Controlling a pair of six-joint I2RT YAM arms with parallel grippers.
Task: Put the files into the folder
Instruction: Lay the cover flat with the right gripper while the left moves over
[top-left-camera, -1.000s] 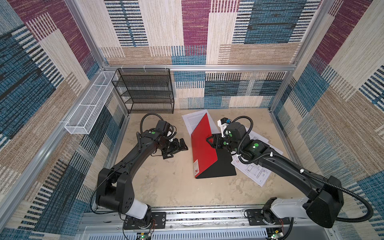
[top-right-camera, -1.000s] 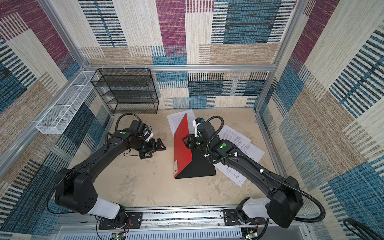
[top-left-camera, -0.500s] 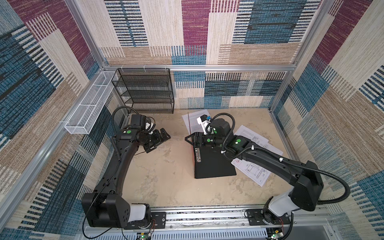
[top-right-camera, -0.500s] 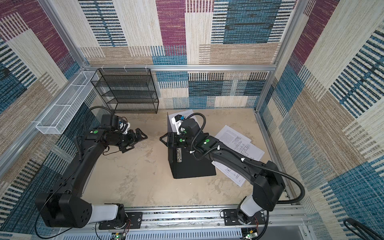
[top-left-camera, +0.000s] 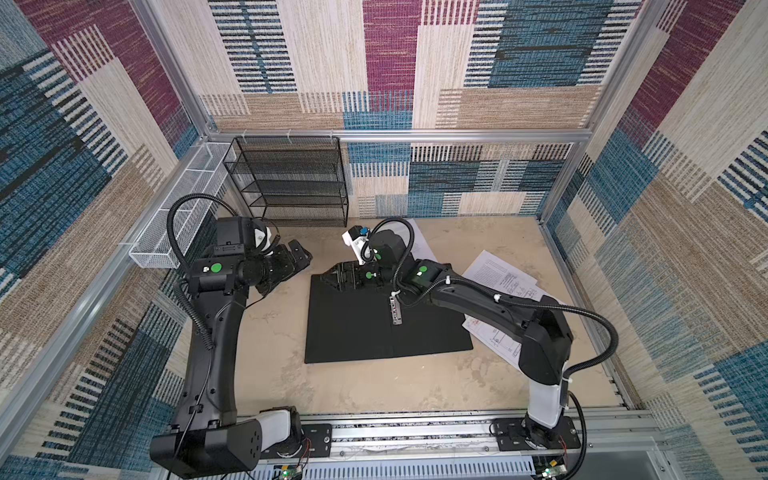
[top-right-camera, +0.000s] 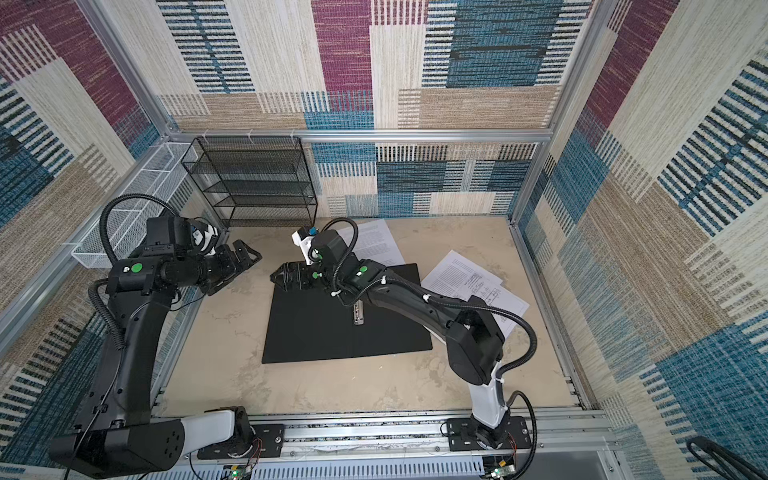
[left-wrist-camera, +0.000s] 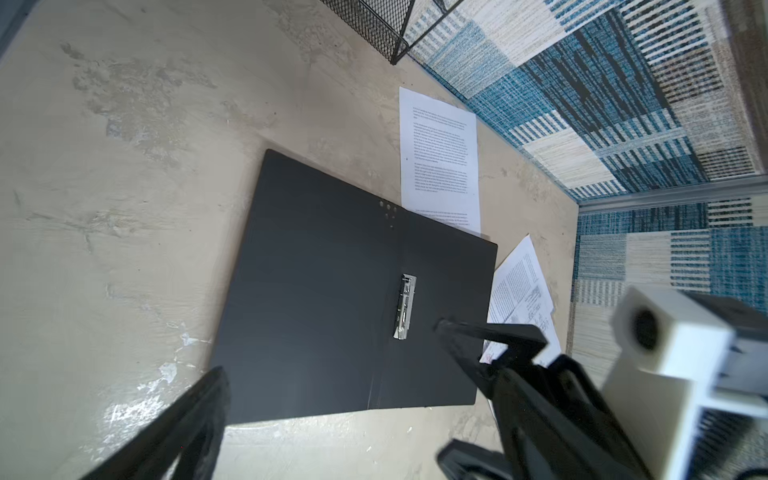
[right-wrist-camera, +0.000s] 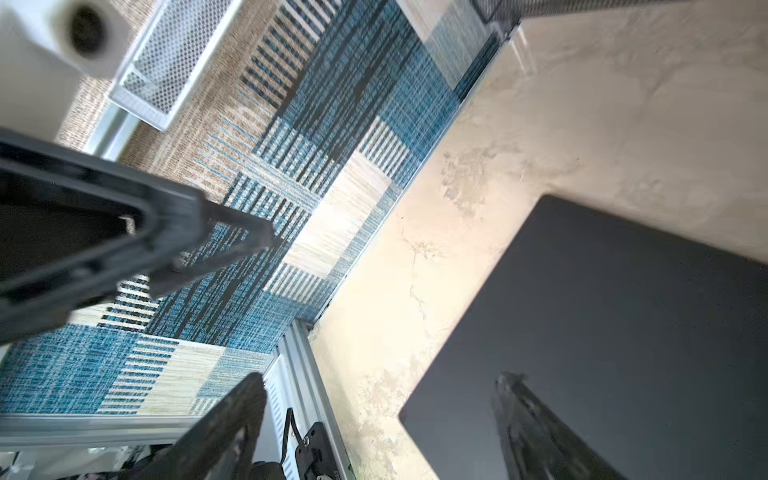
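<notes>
The flat folder (top-left-camera: 365, 332) (top-right-camera: 324, 332) (left-wrist-camera: 316, 291) lies open in the middle of the beige worktop (top-left-camera: 274, 365), black inside up, with its small metal spine clip (top-left-camera: 395, 309) (top-right-camera: 358, 312) (left-wrist-camera: 405, 307) on the centre fold. Its far right corner covers the near edge of a white sheet of dense printed text (top-left-camera: 419, 245) (left-wrist-camera: 440, 166), and its right edge overlaps the loose white sheets with line drawings and tables (top-left-camera: 498, 278) (top-right-camera: 469, 282). The right gripper (top-left-camera: 330, 276) (top-right-camera: 277, 276) hangs over the folder's far left corner, jaws wide and empty; it does not touch the folder. The left gripper (top-left-camera: 300, 258) (top-right-camera: 248, 255) is raised left of that corner, jaws wide, holding nothing. Bare worktop runs along the folder's left and near edges, and between its far edge and the black wire-mesh shelf rack (top-left-camera: 291, 183) at the far left.
</notes>
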